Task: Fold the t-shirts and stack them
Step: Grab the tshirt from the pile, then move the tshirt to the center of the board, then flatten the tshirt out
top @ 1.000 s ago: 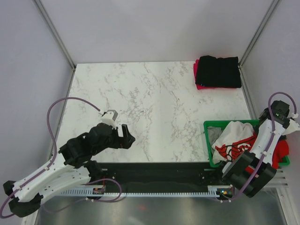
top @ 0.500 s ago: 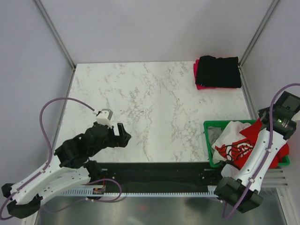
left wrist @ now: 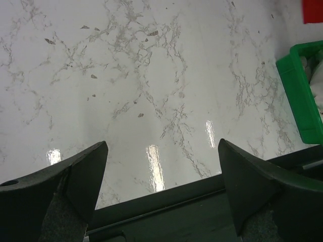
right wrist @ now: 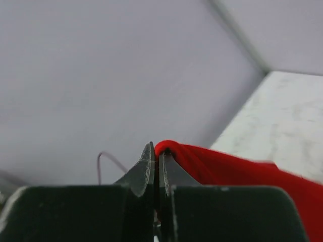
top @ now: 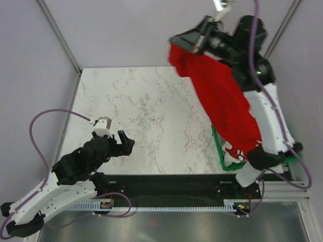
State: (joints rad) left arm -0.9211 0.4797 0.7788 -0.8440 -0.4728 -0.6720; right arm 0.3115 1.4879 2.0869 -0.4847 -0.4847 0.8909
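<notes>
Marble counter [top: 151, 111] below, and the right tool [right wrist: 155, 151], way up high, pinches the red t-shirt [top: 227, 101] by one small fold, tail dangling to the green crate [left wrist: 298, 101]. That thin grip could slip, or the hem could snag the white printed tee [top: 234, 151] lying in the crate. Left tool [left wrist: 162, 151] hovers spread, holding nothing.

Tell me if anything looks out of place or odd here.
Nothing spilled or damaged. The plain red cloth t-shirt dangles unfolded from the shut right gripper, its lower end over the green plastic crate.
</notes>
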